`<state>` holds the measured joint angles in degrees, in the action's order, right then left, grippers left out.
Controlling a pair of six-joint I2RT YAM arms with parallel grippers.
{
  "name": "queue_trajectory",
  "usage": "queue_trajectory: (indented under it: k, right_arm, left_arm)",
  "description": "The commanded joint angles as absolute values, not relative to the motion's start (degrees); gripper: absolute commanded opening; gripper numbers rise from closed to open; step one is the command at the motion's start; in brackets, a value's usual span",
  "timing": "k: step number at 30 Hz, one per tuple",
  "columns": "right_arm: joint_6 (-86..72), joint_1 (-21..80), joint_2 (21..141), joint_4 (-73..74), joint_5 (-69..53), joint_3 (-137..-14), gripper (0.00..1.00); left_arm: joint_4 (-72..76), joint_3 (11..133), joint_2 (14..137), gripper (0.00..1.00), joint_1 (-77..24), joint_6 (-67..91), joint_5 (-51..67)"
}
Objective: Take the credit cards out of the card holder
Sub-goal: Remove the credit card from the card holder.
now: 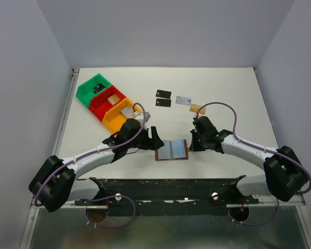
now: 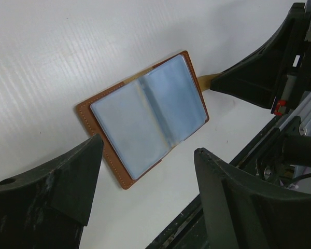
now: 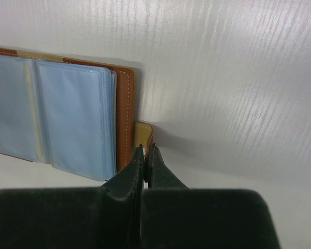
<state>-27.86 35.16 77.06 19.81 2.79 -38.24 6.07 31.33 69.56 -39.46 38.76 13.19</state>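
Note:
The card holder [image 1: 172,150] lies open on the table, a brown leather wallet [image 2: 145,116] with grey-blue pockets [image 3: 67,114] facing up. My right gripper [image 1: 191,144] is at its right edge, shut [image 3: 146,148] on the little brown closing tab [image 3: 143,134]. My left gripper [image 1: 154,136] hovers at the holder's left edge, open [image 2: 147,145], with nothing between its fingers. Behind the holder, credit cards lie on the table: two black ones [image 1: 163,94] [image 1: 163,102], a pale silver one [image 1: 183,100] and a tan one [image 1: 197,109]. I cannot tell whether any card is inside the pockets.
Green [image 1: 95,87], red [image 1: 108,101] and yellow [image 1: 119,115] bins stand in a row at the back left, close behind my left arm, with a black piece in the green one, a tan one in the red and a pale silver one in the yellow. A black rail [image 1: 166,187] runs along the near table edge.

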Motion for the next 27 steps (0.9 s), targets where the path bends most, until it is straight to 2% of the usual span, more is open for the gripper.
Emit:
queue_trajectory:
  k: [1,11,27]
  right_arm:
    - [-27.95,35.33,74.19,19.86,-1.21,-37.01,0.0]
    - [-28.56,35.33,73.74,19.51,-2.64,-35.25,0.0]
    - [-27.95,35.33,74.79,18.9,-3.08,-34.98,0.0]
  left_arm:
    - [6.42,33.66,72.77,0.83,-40.52,35.34,18.71]
    - [4.14,37.26,80.33,0.84,-42.01,34.28,19.52]
    - [1.58,37.53,83.05,0.84,-42.28,35.68,15.12]
